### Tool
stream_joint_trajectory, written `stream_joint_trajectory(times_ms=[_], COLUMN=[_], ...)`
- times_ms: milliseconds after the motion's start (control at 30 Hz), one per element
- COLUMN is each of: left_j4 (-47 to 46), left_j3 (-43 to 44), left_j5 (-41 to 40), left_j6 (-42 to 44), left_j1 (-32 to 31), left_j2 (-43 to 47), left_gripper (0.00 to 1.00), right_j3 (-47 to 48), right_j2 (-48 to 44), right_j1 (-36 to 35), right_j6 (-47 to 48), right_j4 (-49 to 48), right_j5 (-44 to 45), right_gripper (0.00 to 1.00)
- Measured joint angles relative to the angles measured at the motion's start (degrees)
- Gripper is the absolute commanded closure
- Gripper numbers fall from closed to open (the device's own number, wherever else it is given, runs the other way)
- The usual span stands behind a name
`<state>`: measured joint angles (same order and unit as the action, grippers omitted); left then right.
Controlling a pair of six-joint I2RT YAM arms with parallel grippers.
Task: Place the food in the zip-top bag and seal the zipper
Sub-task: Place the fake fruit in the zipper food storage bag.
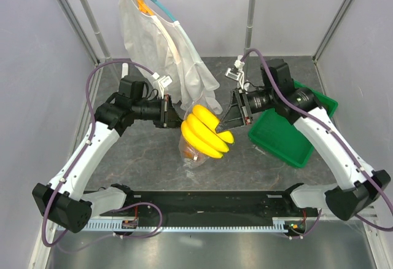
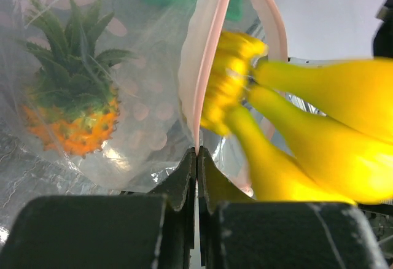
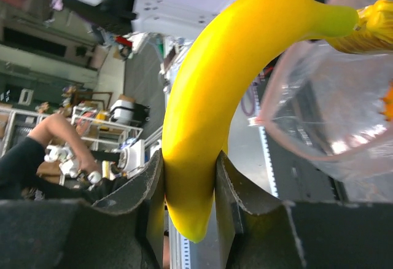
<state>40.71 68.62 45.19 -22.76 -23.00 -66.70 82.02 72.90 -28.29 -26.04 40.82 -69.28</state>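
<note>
Left pincer [image 2: 196, 180] pinched tight on zipper [image 2: 207, 60]; bag [image 2: 141, 128] spreads beyond fingertips, mouth gaping. Pineapple [image 2: 72, 112] inside bag, left of pincer's line. Right pincer [image 3: 187, 183] clamps bananas [image 3: 202, 97] by one fruit. Bunch sits between both pincers, stem end at bag mouth, above worktop [image 1: 141, 158]. Tray [image 1: 279, 137] just to the right of right pincer.

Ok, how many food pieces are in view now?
2. Pineapple inside the zip-top bag; banana bunch in the right claw at the bag's mouth. Others may be hidden.
</note>
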Motion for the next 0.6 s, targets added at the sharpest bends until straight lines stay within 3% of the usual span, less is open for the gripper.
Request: stream_joint_trajectory(times_ms=[367, 600], left_j4=[2.1, 2.1], left_j3=[0.1, 0.2], left_j5=[0.3, 0.9], left_j6=[1.4, 1.4], left_j1=[0.0, -0.1], left_j2=[1.2, 1.2], left_gripper=[0.98, 0.98], right_j3=[5.4, 7.3], right_j2=[4.1, 6.1], right_j1=[0.0, -0.6], right_j6=[3.7, -2.6], right_j4=[8.2, 8.1], right_j5=[13.6, 18.5], right_gripper=[1.0, 1.0])
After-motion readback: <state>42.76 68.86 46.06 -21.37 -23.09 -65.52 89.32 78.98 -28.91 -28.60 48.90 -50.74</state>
